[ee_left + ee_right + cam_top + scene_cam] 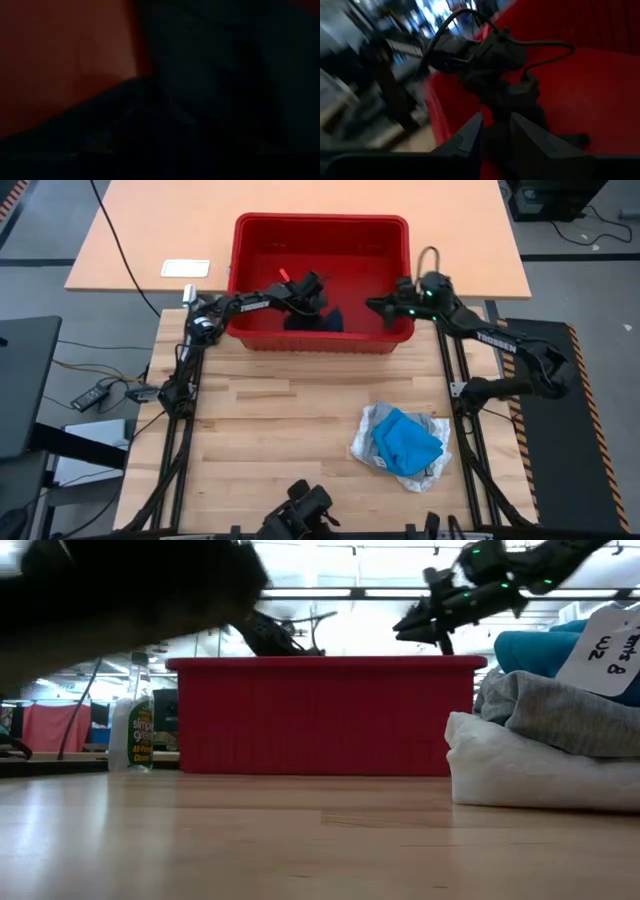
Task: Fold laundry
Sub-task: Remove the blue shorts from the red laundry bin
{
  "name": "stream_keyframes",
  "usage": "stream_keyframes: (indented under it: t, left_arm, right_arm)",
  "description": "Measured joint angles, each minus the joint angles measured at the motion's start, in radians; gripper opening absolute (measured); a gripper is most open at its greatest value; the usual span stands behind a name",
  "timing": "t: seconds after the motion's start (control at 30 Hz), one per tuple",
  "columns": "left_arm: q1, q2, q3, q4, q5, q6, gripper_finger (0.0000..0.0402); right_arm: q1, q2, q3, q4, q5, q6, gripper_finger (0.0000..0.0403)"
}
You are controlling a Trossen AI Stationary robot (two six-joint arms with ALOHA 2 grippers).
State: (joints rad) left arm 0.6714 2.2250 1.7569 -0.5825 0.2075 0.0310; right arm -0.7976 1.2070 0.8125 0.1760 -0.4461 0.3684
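Left gripper [318, 288] reaches down inside the red basket [320, 230], right at the dark navy garment [315, 320] lying on the basket floor; whether its fingers hold the cloth cannot be told. Right gripper [378, 304] hovers over the basket's right side, fingers slightly parted, nothing between them. On the wooden table [260, 430], front right, a stack: bright blue garment [405, 442] atop grey garment [570, 715] atop white garment [520, 775].

- Basket [322, 225] sits upper centre of the high view, at the worktop's [260, 440] far edge.
- One garment [318, 320] lies inside it.
- Stacked garments [405, 442] lie lower right.
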Motion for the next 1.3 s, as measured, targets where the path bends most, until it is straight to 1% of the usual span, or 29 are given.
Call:
stream_keyframes:
  t: [0.07, 0.13, 0.2, 0.27, 0.3, 0.37, 0.5, 0.53, 0.67, 0.87, 1.03, 1.1, 1.17, 1.23, 1.3]
  left_arm:
    - [-0.01, 0.023, 0.0, 0.026, -0.005, 0.07, 0.0208]
    - [-0.016, 0.036, 0.004, 0.059, -0.02, 0.129, 0.0208]
    - [-0.013, 0.039, 0.003, 0.078, -0.005, 0.153, 0.0204]
    - [-0.009, 0.038, 0.002, 0.095, -0.015, 0.145, 0.019]
    - [-0.008, 0.038, 0.002, 0.107, -0.022, 0.144, 0.0177]
    - [-0.004, 0.039, 0.001, 0.122, -0.033, 0.143, 0.0138]
    - [0.005, 0.03, -0.001, 0.119, -0.037, 0.139, 0.0029]
    - [0.006, 0.027, 0.002, 0.115, -0.039, 0.134, 0.0017]
    - [0.026, -0.007, 0.083, 0.064, -0.031, 0.111, 0.0013]
    - [0.056, -0.126, 0.277, -0.016, -0.034, 0.108, 0.0004]
    - [0.052, -0.205, 0.421, -0.097, -0.025, 0.091, 0.0002]
    - [0.044, -0.238, 0.455, -0.126, 0.034, 0.101, 0.0002]
    - [0.027, -0.274, 0.476, -0.161, 0.135, 0.132, 0.0002]
    - [0.003, -0.323, 0.482, -0.161, 0.215, 0.144, 0.0002]
    - [-0.028, -0.382, 0.483, -0.16, 0.25, 0.139, 0.0005]
  right_arm:
    - [0.006, 0.049, 0.068, -0.063, 0.026, -0.043, 0.0103]
    - [0.009, 0.087, 0.118, -0.082, 0.035, -0.055, 0.0103]
    - [0.009, 0.117, 0.157, -0.079, 0.035, -0.054, 0.0103]
    - [0.009, 0.137, 0.182, -0.082, 0.034, -0.052, 0.0103]
    - [0.009, 0.145, 0.192, -0.08, 0.034, -0.051, 0.0103]
    - [0.008, 0.151, 0.204, -0.093, 0.034, -0.039, 0.0103]
    - [0.001, 0.141, 0.208, -0.112, 0.034, -0.022, 0.0103]
    - [0.001, 0.137, 0.208, -0.115, 0.034, -0.022, 0.0103]
    - [-0.005, 0.12, 0.208, -0.134, 0.031, -0.013, 0.0103]
    - [-0.005, 0.091, 0.208, -0.153, 0.001, 0.006, 0.0103]
    - [-0.001, 0.058, 0.208, -0.193, -0.046, 0.007, 0.0103]
    - [0.002, 0.046, 0.208, -0.219, -0.076, 0.007, 0.0103]
    - [0.011, 0.032, 0.208, -0.244, -0.099, 0.008, 0.0103]
    - [0.019, 0.013, 0.208, -0.263, -0.12, 0.015, 0.0103]
    - [0.027, -0.008, 0.208, -0.262, -0.136, 0.023, 0.0103]
